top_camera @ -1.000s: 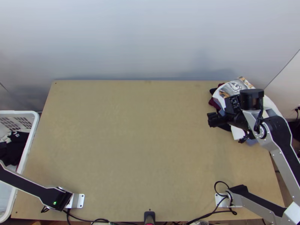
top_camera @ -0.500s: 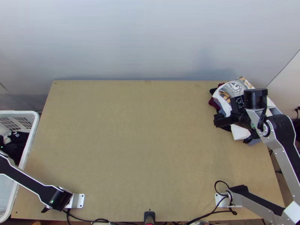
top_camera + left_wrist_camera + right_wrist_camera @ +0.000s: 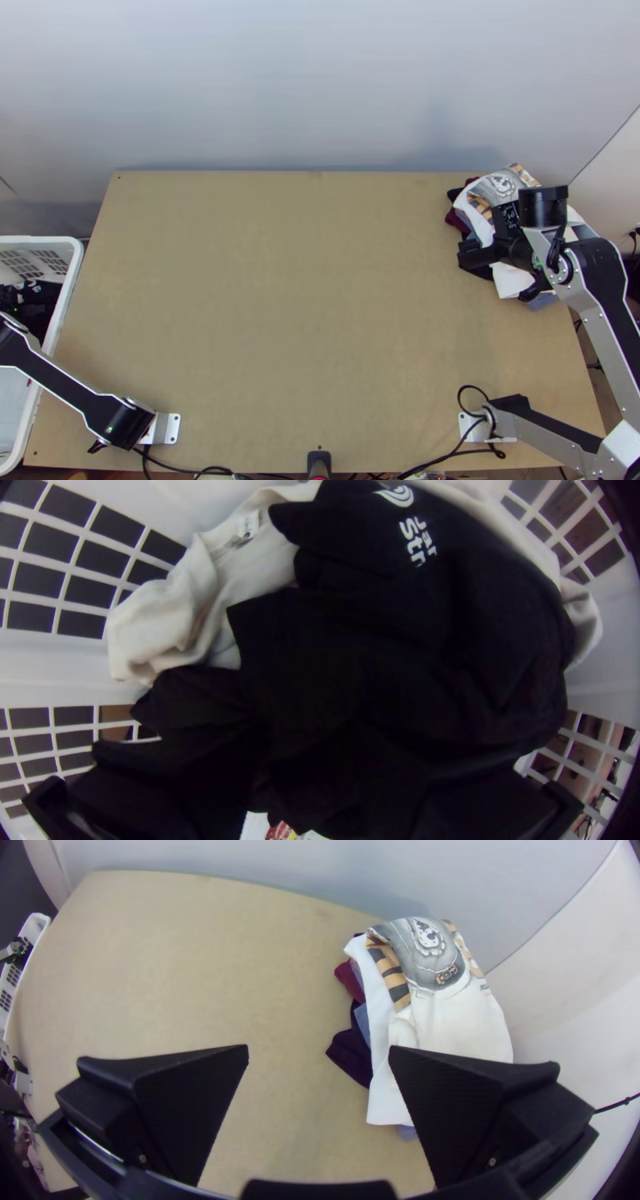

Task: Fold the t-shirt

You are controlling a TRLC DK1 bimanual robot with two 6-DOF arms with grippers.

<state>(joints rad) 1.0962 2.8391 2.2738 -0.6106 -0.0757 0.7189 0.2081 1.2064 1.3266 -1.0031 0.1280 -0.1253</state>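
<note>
Left gripper (image 3: 10, 298) is in the white plastic basket (image 3: 66, 300), jaws wide; black t-shirt with white lettering (image 3: 400, 647) lies bunched between and ahead of them — cream cloth garment (image 3: 160, 623) beside it. Right gripper (image 3: 467, 254) has wide jaws above the light wooden table (image 3: 304, 304) — white shirt with grey print (image 3: 460, 1020) sits partly behind one jaw.

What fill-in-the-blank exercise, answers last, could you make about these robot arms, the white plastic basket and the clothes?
The white plastic basket is on the top view's ____ side. In it, the cloth with white lettering is ____. On the light wooden table, the top garment with a grey print is mainly ____. The right gripper, with wide flat black fingers, is ____, not shut.

Missing words: left; black; white; open.
</note>
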